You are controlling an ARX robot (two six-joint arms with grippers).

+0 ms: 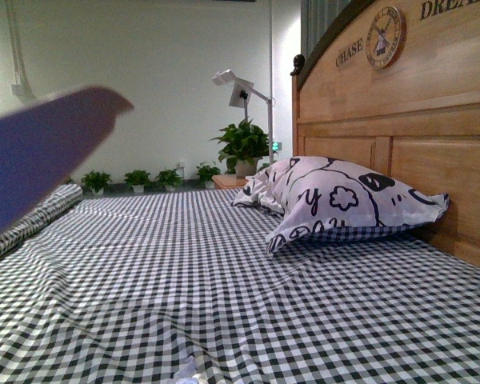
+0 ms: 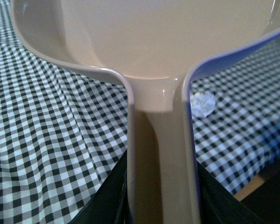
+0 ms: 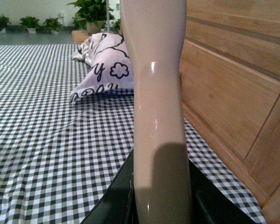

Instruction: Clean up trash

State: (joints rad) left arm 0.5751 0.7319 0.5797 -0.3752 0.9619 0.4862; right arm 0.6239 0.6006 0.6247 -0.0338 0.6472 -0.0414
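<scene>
Over checked sheet point(image 2: 46, 121), left gripper point(image 2: 162, 207) clamps dustpan point(image 2: 158, 42).

The wooden headboard point(image 1: 400, 104) carries dark lettering along its arched top: "CHASE" to the left of a round medallion point(image 1: 384, 36), and "DREA" to its right, cut off at the picture's edge. The writing ringing the medallion is too small to read. The pillow point(image 1: 344, 200) against the headboard bears a black "y" among its printed shapes, which the right wrist view shows too.
</scene>
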